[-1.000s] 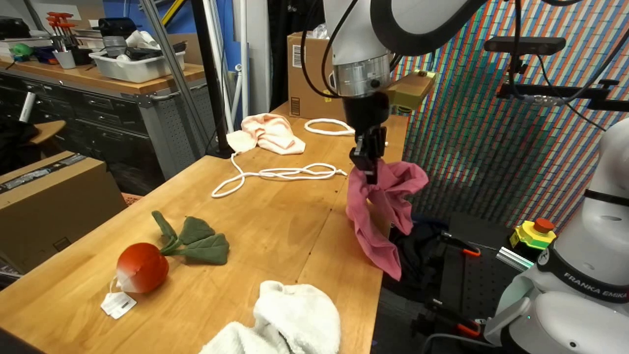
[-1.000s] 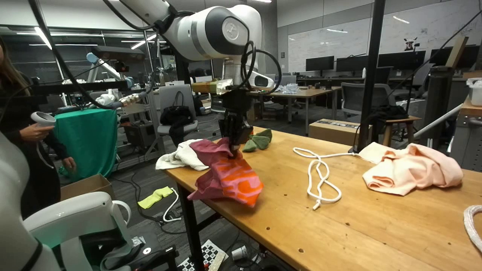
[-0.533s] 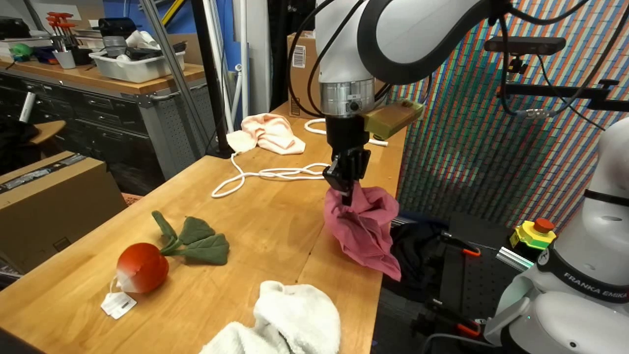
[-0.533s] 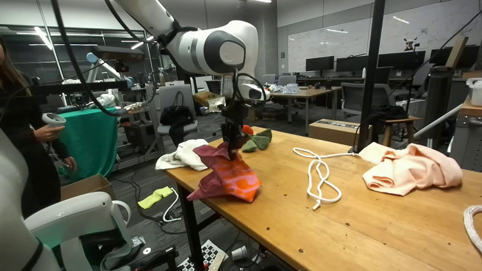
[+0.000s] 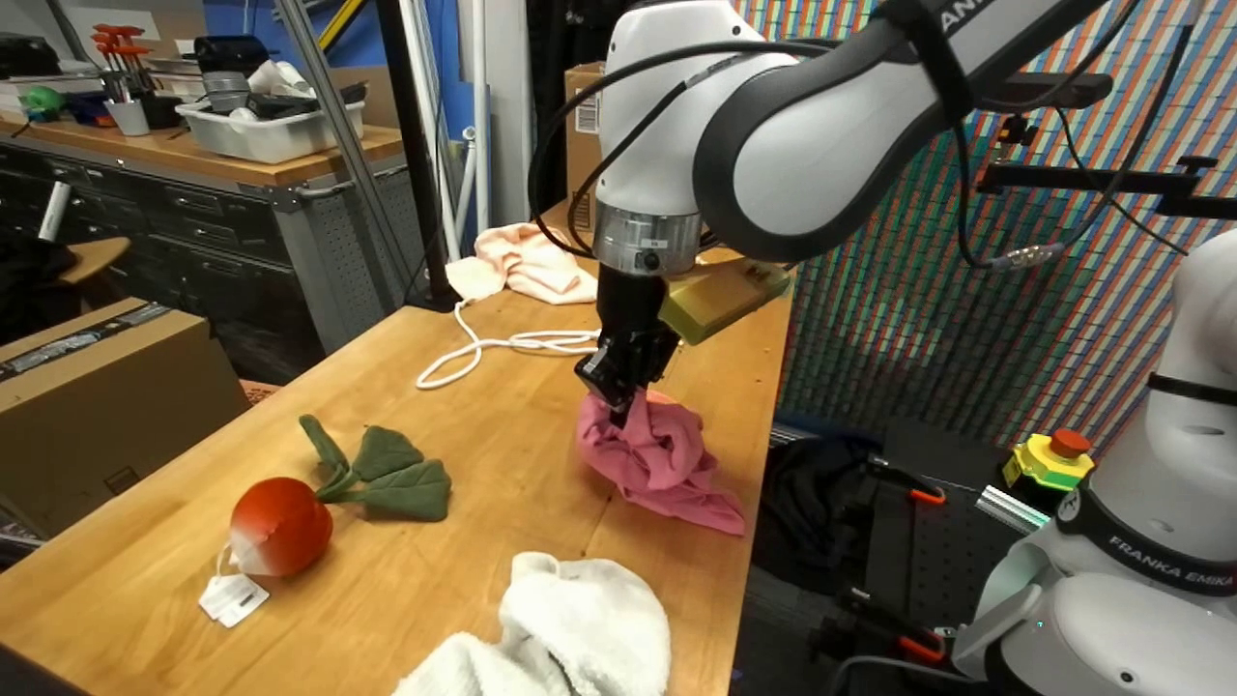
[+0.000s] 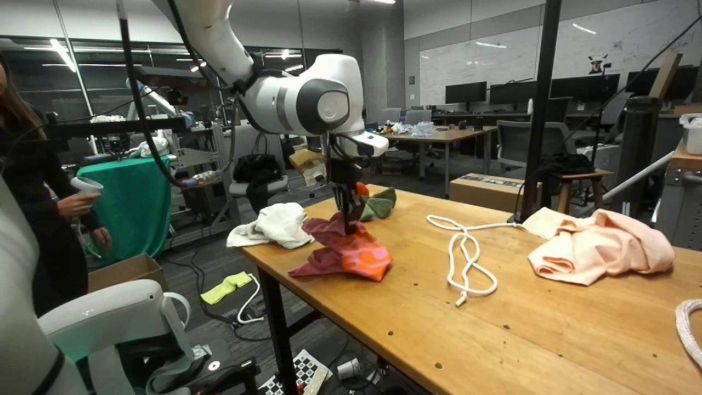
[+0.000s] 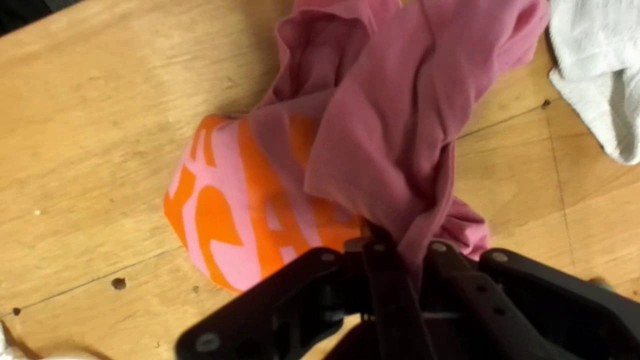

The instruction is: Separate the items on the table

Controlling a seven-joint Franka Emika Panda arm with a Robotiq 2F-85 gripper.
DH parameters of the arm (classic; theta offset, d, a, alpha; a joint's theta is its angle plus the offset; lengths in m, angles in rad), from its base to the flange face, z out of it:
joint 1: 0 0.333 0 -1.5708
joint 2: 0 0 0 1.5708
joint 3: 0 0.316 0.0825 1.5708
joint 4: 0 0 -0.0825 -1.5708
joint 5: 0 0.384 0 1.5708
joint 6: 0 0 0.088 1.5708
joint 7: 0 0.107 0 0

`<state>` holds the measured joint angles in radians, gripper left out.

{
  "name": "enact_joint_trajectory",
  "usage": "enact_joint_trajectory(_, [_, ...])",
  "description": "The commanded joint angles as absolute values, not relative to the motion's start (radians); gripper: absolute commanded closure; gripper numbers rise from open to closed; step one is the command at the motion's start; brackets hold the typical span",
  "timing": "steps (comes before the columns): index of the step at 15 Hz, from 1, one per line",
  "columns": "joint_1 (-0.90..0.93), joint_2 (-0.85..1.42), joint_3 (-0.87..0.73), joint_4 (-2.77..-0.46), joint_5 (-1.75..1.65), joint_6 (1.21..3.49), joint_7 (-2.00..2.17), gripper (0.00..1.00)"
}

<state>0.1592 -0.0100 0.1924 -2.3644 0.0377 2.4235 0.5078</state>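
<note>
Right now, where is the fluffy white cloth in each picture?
In an exterior view: the white cloth is at the bottom, near the middle, partly cut off.
In an exterior view: the white cloth is left of the middle, about halfway down.
Wrist view: the white cloth is in the top right corner, partly cut off.
Landmark in all three: the pink cloth, pinched in the claw.

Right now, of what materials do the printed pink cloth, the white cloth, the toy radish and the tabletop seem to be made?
Printed pink cloth: thin matte fabric, perhaps cotton; it falls in soft folds.
White cloth: probably terry; its surface looks fluffy and dull.
Toy radish: seemingly stuffed fabric, from its matte, seamed-looking leaves; filling hidden.
Tabletop: smooth wood, faintly glossy, with visible grain.
</note>
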Motion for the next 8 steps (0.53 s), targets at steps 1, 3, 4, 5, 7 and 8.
enact_joint_trajectory(1, [0.165, 0.029, 0.185, -2.371, -0.076, 2.511, 0.614, 0.94])
enact_joint_trajectory(3, [0.168, 0.046, 0.176, -2.373, -0.116, 2.512, 0.646, 0.94])
enact_joint_trajectory(4, [0.169, 0.053, 0.173, -2.371, -0.121, 2.502, 0.651, 0.94])
enact_joint_trajectory(5, [0.17, 0.057, 0.17, -2.369, -0.125, 2.494, 0.657, 0.93])
enact_joint_trajectory(7, [0.171, 0.058, 0.167, -2.362, -0.107, 2.474, 0.644, 0.66])
enact_joint_trajectory(8, [0.172, 0.054, 0.167, -2.359, -0.101, 2.465, 0.636, 0.59])
